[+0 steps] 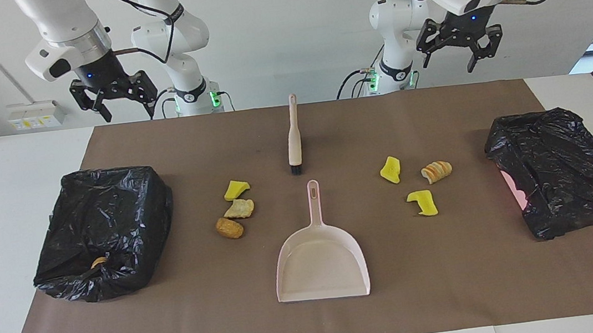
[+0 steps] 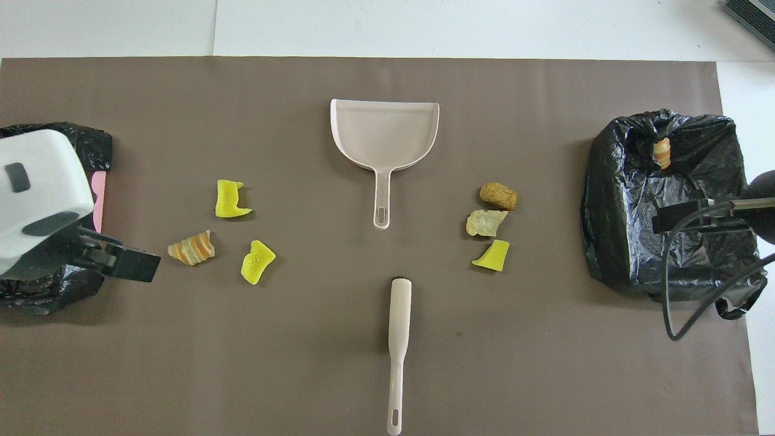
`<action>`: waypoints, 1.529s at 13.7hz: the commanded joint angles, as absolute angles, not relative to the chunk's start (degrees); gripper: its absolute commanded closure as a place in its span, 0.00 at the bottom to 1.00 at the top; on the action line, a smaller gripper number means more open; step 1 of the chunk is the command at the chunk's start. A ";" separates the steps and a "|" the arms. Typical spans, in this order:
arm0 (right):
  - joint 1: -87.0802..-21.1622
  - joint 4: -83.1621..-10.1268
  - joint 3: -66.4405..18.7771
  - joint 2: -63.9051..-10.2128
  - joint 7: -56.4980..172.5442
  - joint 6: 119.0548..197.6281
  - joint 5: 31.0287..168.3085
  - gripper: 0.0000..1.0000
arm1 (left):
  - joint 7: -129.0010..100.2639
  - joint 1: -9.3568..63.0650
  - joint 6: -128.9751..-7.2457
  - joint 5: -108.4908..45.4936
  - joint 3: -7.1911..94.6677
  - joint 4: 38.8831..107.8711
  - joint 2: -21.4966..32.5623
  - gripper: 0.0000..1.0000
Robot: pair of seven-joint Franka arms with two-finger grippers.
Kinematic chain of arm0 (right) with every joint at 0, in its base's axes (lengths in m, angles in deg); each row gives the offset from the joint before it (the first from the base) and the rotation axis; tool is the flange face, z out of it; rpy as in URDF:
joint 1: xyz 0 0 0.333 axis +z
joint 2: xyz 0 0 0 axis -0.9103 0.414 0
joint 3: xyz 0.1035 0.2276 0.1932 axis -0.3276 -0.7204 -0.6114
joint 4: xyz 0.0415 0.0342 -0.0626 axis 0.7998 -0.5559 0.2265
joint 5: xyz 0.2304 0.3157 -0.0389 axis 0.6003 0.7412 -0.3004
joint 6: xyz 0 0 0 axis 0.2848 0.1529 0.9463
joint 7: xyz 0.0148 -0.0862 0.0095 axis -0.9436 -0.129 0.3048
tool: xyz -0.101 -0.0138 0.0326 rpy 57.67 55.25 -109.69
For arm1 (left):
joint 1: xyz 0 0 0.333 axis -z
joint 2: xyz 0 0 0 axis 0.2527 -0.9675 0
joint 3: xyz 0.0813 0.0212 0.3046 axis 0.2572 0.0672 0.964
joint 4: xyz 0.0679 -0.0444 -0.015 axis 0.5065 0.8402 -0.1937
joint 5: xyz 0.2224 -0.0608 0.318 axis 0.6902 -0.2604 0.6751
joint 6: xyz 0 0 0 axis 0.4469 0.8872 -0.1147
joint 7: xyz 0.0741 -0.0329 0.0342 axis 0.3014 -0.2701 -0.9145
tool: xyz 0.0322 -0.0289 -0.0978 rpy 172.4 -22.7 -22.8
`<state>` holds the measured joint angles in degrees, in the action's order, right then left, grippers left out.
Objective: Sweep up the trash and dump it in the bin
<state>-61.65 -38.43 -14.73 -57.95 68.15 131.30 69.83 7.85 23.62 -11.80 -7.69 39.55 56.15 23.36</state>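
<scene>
Nothing is swept yet: both hands hang high and empty with fingers wide, the left hand [image 1: 455,53] above its own end of the bench, the right hand [image 1: 114,99] likewise at its own end. The trash lies in two clusters, three scraps [image 1: 235,208] and three more [image 1: 417,183], either side of the dustpan [image 1: 321,261]. Next, probably, one hand must drop to the brush [image 1: 293,136] handle and the other to the dustpan's, before anything more reaches a bin [image 1: 104,231].

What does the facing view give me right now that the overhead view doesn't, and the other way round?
Only the facing view shows plainly how high both open grippers, left gripper and right gripper, are raised, holding nothing. Only the overhead view shows the brush full length from above. Both show the dustpan, six trash scraps in two clusters, and two black-bagged bins.
</scene>
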 commanded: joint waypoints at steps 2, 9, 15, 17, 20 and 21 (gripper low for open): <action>-59.94 -42.74 -15.31 -55.58 68.03 138.38 70.22 0.00 | 6.79 28.95 -16.64 -8.38 39.12 68.04 29.99 0.00; -49.48 -41.86 -15.40 -41.70 83.75 154.54 70.31 0.00 | -13.76 47.75 -29.29 -9.79 39.03 84.05 33.35 0.00; -43.24 -34.40 -15.40 -30.71 92.20 160.63 75.85 0.00 | -29.83 61.45 -44.30 -11.55 39.12 94.59 30.20 0.00; -41.82 -31.07 -15.49 -27.11 94.05 161.15 75.94 0.00 | -38.95 66.21 -51.51 -11.55 39.12 95.31 24.41 0.00; -38.48 -22.72 -15.40 -19.38 98.53 161.42 75.67 0.00 | -45.84 69.48 -59.18 -11.55 39.12 95.31 18.42 0.00; -37.34 -20.78 -15.31 -17.44 98.98 161.77 75.58 0.00 | -45.86 69.48 -58.84 -11.55 39.12 95.31 17.71 0.00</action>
<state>-38.48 -27.77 -15.49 -23.20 97.42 161.51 74.78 -44.44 68.49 -57.75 -11.02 37.85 95.50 19.08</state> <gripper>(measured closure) 0.000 0.000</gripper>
